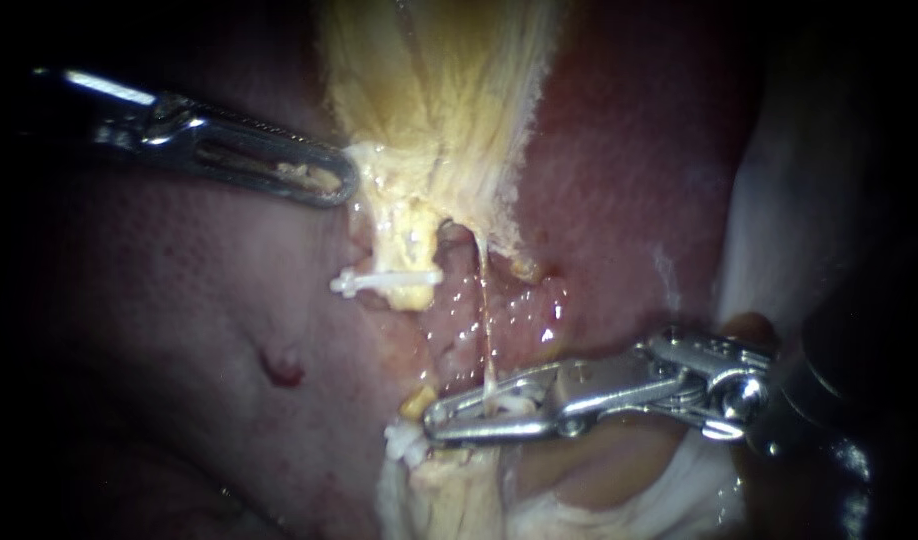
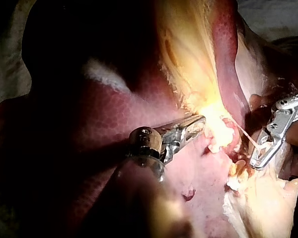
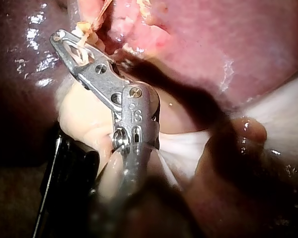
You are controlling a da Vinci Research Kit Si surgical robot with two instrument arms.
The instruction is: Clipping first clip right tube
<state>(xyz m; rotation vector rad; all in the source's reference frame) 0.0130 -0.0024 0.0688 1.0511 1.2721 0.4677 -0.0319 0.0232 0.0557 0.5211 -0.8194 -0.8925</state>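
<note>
Pig liver on the bench: my right instrument [image 1: 434, 418] comes in low from the right. Its jaws are closed down on a white clip [image 1: 507, 404] that straddles the right tube [image 1: 484, 320], a thin pale strand running from the gallbladder [image 1: 439, 90] down over the liver [image 1: 179, 300]. My left instrument [image 1: 341, 186], at upper left, is clamped on the gallbladder's edge and appears to keep the strand taut. The thicker left tube [image 1: 411, 250] carries an upper clip [image 1: 384, 281].

The risks, as I judge them:
- The strand is very fine, so a clip not fully latched could slide along it or drop off.
- Any drag from the right instrument while locked on could snap the strand.
- The jaw tips sit just beside a lower clip [image 1: 404, 440], which a sideways nudge might dislodge.
</note>
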